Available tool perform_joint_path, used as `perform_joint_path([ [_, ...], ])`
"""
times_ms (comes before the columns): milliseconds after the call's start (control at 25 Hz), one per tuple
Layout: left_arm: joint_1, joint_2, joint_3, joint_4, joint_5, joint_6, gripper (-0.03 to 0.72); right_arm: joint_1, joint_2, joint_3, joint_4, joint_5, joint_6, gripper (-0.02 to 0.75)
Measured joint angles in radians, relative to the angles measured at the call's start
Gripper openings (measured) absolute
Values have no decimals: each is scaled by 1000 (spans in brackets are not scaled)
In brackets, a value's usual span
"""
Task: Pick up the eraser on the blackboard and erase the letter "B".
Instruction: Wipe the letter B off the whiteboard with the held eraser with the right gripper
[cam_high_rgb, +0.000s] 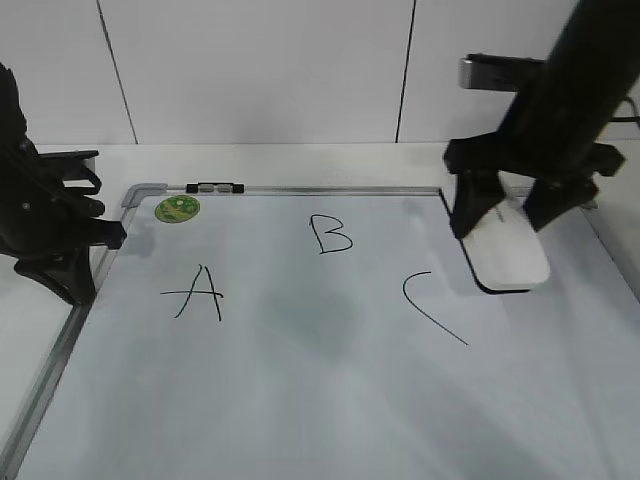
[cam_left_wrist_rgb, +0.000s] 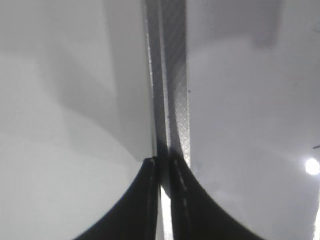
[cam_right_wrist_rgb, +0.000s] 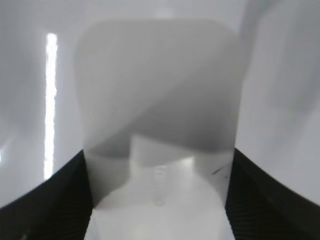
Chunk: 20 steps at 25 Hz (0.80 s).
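The white eraser (cam_high_rgb: 510, 255) lies on the blackboard (cam_high_rgb: 300, 400) near its right edge, right of the curved "C"-like stroke (cam_high_rgb: 430, 305). My right gripper (cam_high_rgb: 504, 227) straddles the eraser's far end, one finger on each side. In the right wrist view the eraser (cam_right_wrist_rgb: 160, 100) fills the space between the jaws (cam_right_wrist_rgb: 159, 155), which touch its sides. The letter "B" (cam_high_rgb: 331, 234) is whole, at the upper middle of the board. My left gripper (cam_high_rgb: 108, 235) is shut and empty over the board's left frame (cam_left_wrist_rgb: 175, 75), its jaws (cam_left_wrist_rgb: 164, 162) nearly together.
A black "A" (cam_high_rgb: 197, 292) is at the board's left. A round green magnet (cam_high_rgb: 177, 208) sits at the top left corner, beside small clips (cam_high_rgb: 214, 187) on the top frame. A white wall stands behind the table.
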Motion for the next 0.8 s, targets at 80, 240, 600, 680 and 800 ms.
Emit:
perform_joint_path([
  [80,0,0,0,0,0,0,20,32,79,-77,0,0,2,555],
  [240,0,0,0,0,2,0,20,85,230,-245,-4,0,4,555],
  [600,0,0,-1,0,8,0,20,161,506,-581,-18,0,4,555],
  [680,0,0,-1,0,10,0,20,171,555,-642,-26,0,6,555],
  [800,0,0,-2,0,14,0,20,178,622,-705,-30,0,6,554],
])
